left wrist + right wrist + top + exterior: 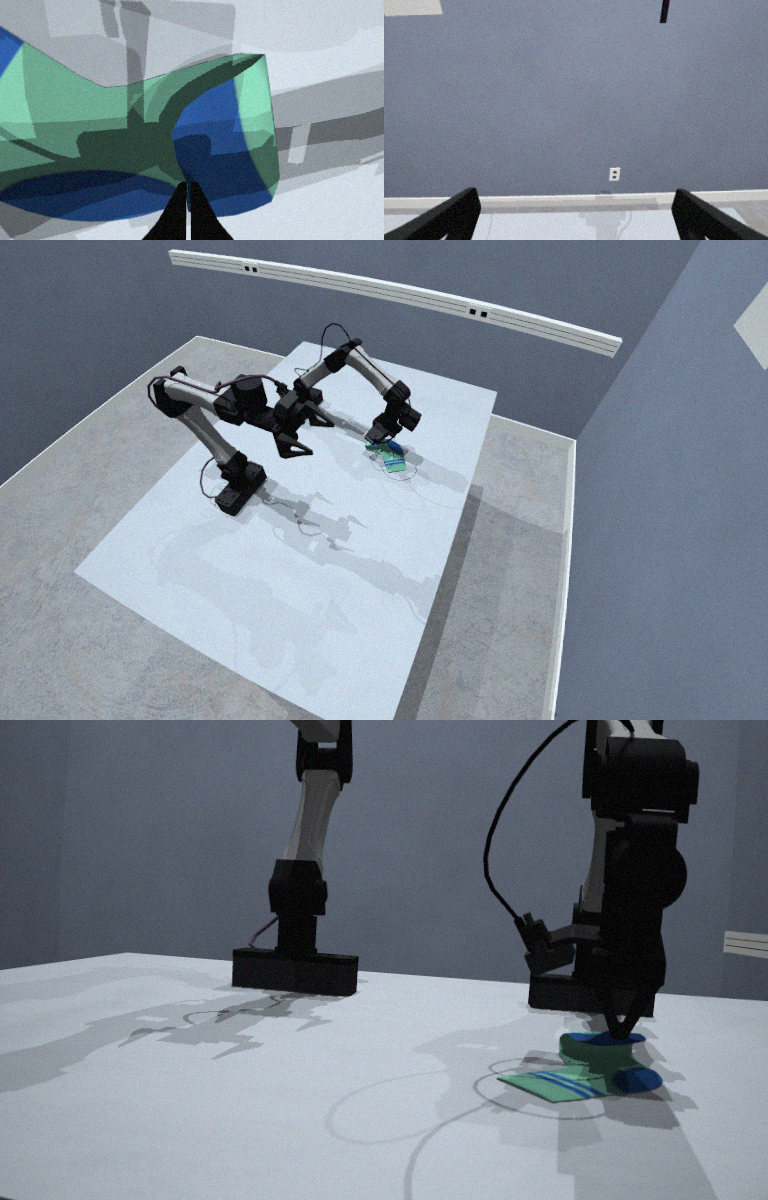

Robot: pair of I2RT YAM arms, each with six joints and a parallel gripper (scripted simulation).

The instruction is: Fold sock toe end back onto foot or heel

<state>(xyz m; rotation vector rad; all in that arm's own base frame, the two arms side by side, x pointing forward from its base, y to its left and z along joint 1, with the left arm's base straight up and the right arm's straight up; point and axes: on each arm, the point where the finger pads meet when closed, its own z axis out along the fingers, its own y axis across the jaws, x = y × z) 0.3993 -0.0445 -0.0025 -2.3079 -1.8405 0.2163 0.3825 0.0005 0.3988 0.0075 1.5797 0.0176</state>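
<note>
The green sock (394, 468) (543, 1087) (55, 95) lies on the white table, with blue cuff stripes and a blue heel patch (396, 448) (638, 1080) (100, 210). Its blue toe (589, 1038) (210, 125) is bent back over the foot and held a little above it; the green part behind it curves up. My left gripper (620, 1035) (188, 191) is shut on the toe's edge, pointing down; in the top view its fingertips are hidden. My right gripper (321, 438) (575, 198) is wide open and empty, raised above the table away from the sock.
The white table (226, 590) (254, 1150) carries both arm bases, with the right arm's base (240, 491) (294, 971) well apart from the sock. The table edge facing the grey floor lies beyond the sock's cuff. Arm and cable shadows cross the table.
</note>
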